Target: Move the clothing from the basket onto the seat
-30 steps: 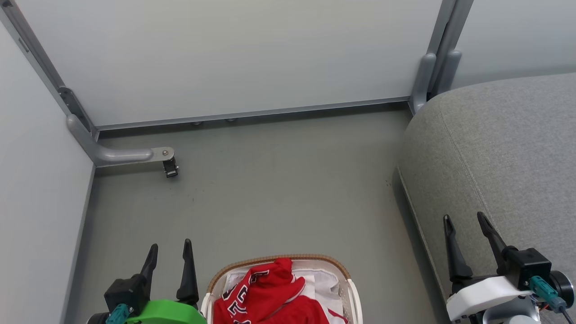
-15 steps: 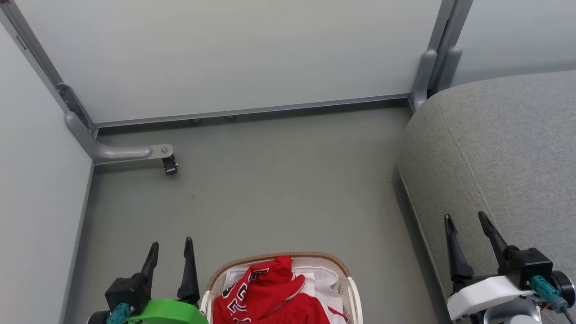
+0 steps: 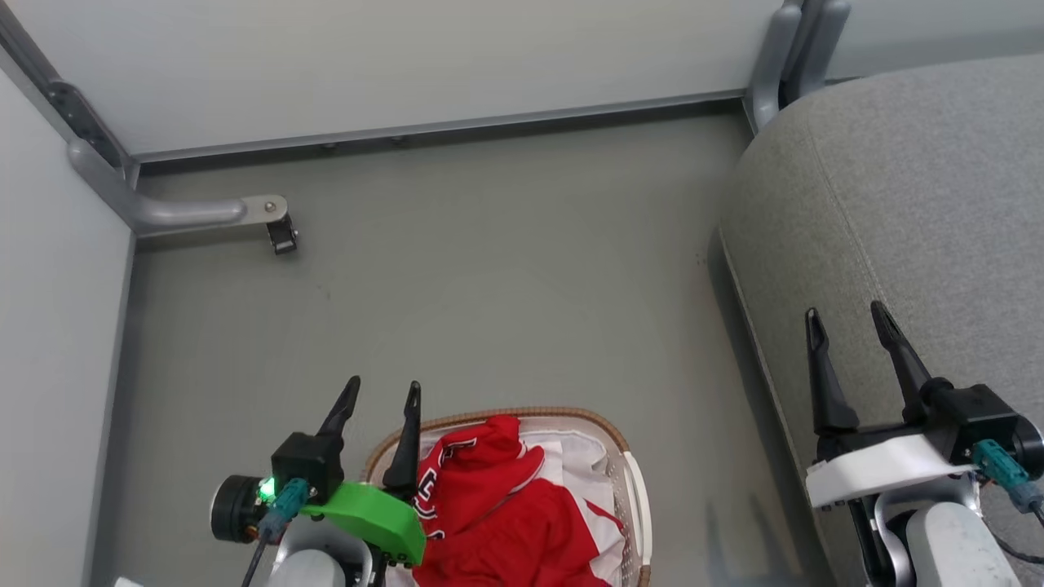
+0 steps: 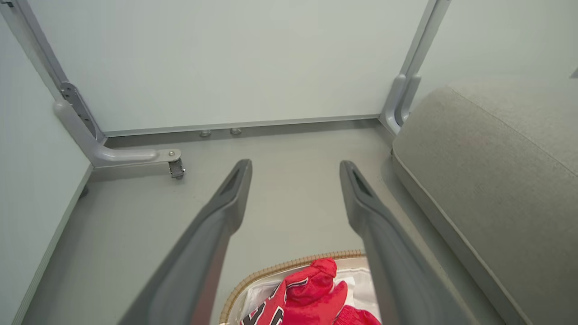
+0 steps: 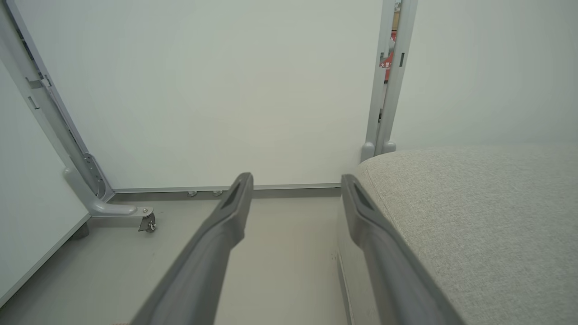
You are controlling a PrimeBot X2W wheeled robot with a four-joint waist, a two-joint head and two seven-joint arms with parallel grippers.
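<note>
The clothing (image 3: 489,505) lies heaped in the basket (image 3: 534,412), red with white trim. Black numerals outlined in white show on the fold nearest the basket's left side. A white liner (image 3: 591,465) shows around and beneath the heap, mostly on the right. The basket stands on the grey floor (image 3: 506,269) at the bottom of the head view, with its brown woven rim curving across the far end.

The left claw (image 3: 384,383) is open, its two fingers well spread, and it holds nothing. In the head view its right finger crosses the basket's left rim beside the red cloth; whether it touches either I cannot tell. In the left wrist view the far end of the basket and the red heap sit low between the fingers, whose tips point out over bare floor.

The right claw (image 3: 843,310) is also open and empty. It hangs over the left edge of the seat (image 3: 913,187), which fills the right side of the head view, well apart from the basket. In the right wrist view the seat's rounded corner lies behind the right finger.

A pale wall (image 3: 408,57) closes the far side, with a grey bracket and small caster (image 3: 281,236) at its left foot.
</note>
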